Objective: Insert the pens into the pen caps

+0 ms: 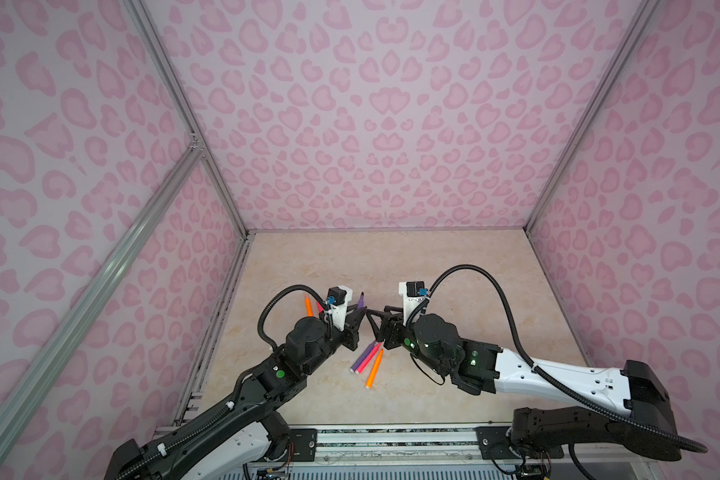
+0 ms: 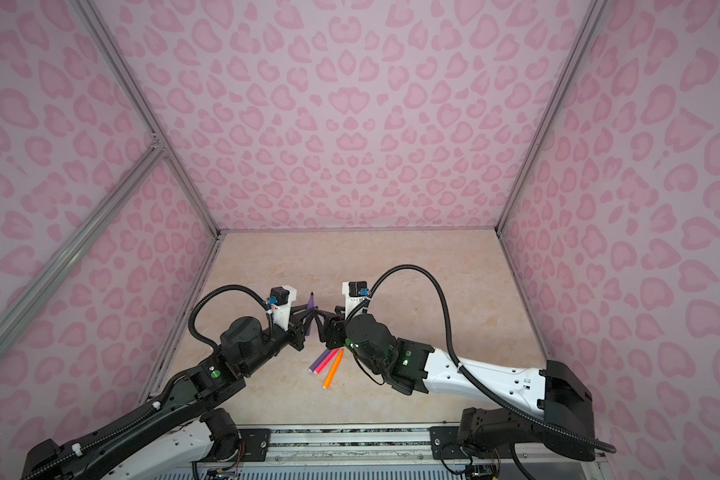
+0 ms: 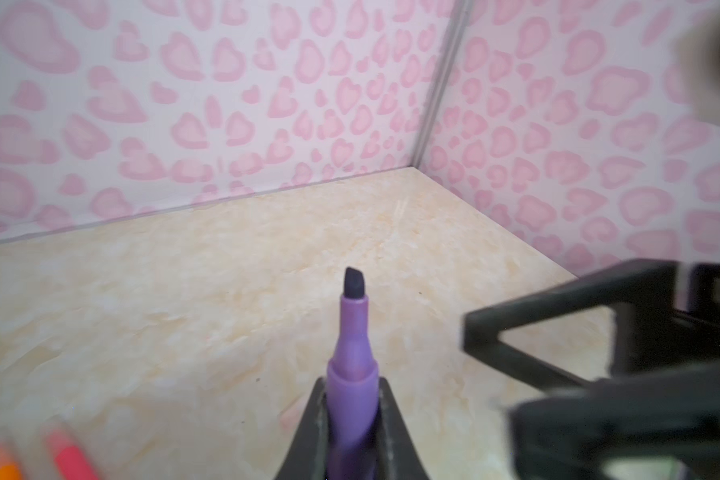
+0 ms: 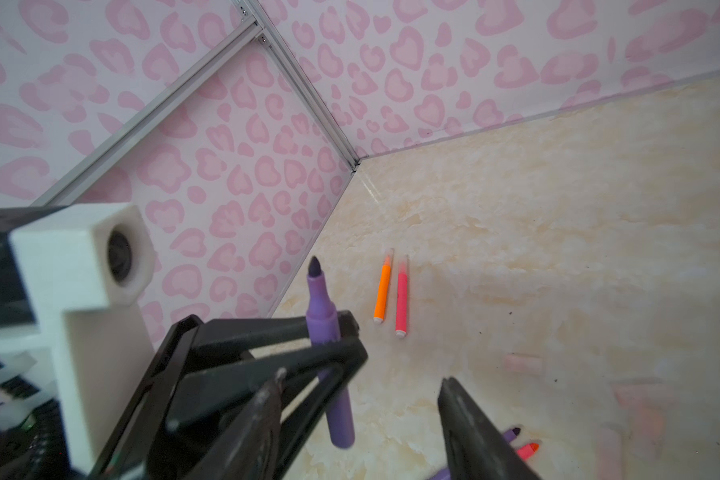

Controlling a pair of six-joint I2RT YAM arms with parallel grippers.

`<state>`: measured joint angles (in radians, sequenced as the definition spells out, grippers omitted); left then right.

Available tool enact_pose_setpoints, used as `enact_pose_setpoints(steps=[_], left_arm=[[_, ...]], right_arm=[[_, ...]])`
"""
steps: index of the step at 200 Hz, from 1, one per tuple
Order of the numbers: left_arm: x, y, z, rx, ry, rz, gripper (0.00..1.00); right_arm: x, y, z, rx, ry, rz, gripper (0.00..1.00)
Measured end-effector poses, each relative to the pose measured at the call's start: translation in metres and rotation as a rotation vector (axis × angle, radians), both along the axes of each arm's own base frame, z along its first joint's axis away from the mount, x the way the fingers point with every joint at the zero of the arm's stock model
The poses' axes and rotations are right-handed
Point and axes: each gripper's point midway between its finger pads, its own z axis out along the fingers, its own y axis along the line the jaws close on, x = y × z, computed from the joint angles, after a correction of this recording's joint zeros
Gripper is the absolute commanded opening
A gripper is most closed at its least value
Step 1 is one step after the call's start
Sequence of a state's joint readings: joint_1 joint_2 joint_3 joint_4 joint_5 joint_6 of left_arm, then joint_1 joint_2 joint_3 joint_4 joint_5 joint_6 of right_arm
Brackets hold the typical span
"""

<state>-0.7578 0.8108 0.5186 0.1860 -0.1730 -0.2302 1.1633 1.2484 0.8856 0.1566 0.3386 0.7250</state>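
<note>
Purple pen [image 3: 352,340] is clamped in my left end effector [image 1: 359,312], which is closed tight on the barrel. The pen is held clear of the surface [image 1: 454,282], close to upright, with its dark chisel tip bare and uppermost and its butt hanging below the fingers [image 4: 267,331]. My right end effector [image 1: 377,316] faces it from just beside, jaws spread wide and holding nothing. In both top views the two end effectors nearly meet tip to tip over the middle of the surface.

Off to the left of the left end effector I see an orange pen [image 4: 383,291] and a pink pen [image 4: 401,299] lying side by side, almost parallel. Each has what looks like a clear cap over its tip.

Nearer me, just in front of the end effectors, a second purple pen [image 1: 359,360], second pink pen [image 1: 367,360] and second orange pen [image 1: 374,369] lie bunched at a slant, tips bare.

In the right wrist view one loose cap [image 4: 522,364] lies faint on the surface. The pale shapes past it are too blurred for me to call.
</note>
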Motion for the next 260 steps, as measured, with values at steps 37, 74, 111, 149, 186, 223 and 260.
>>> enact_pose_setpoints(steps=[37, 74, 111, 149, 186, 223, 260], left_arm=[[0.029, 0.082, -0.019, -0.054, 0.063, 0.39, 0.04], [0.038, 0.127, -0.043, -0.068, 0.158, 0.591, 0.04], [0.038, 0.124, -0.047, -0.072, 0.197, 0.576, 0.04], [0.036, 0.121, -0.042, -0.086, 0.192, 0.555, 0.04], [0.034, 0.118, -0.039, -0.093, 0.189, 0.533, 0.04], [0.034, 0.118, -0.037, -0.097, 0.187, 0.529, 0.04], [0.033, 0.118, -0.037, -0.097, 0.189, 0.527, 0.04]], right_arm=[[0.01, -0.03, -0.027, -0.072, -0.002, -0.109, 0.6], [0.034, -0.046, -0.069, -0.148, 0.08, -0.219, 0.57], [0.05, -0.025, -0.124, -0.251, 0.215, -0.231, 0.56], [0.071, 0.0, -0.163, -0.304, 0.336, -0.215, 0.56], [0.08, 0.012, -0.204, -0.359, 0.44, -0.196, 0.56], [0.084, 0.028, -0.224, -0.38, 0.489, -0.169, 0.55], [0.088, 0.034, -0.232, -0.404, 0.508, -0.17, 0.54]])
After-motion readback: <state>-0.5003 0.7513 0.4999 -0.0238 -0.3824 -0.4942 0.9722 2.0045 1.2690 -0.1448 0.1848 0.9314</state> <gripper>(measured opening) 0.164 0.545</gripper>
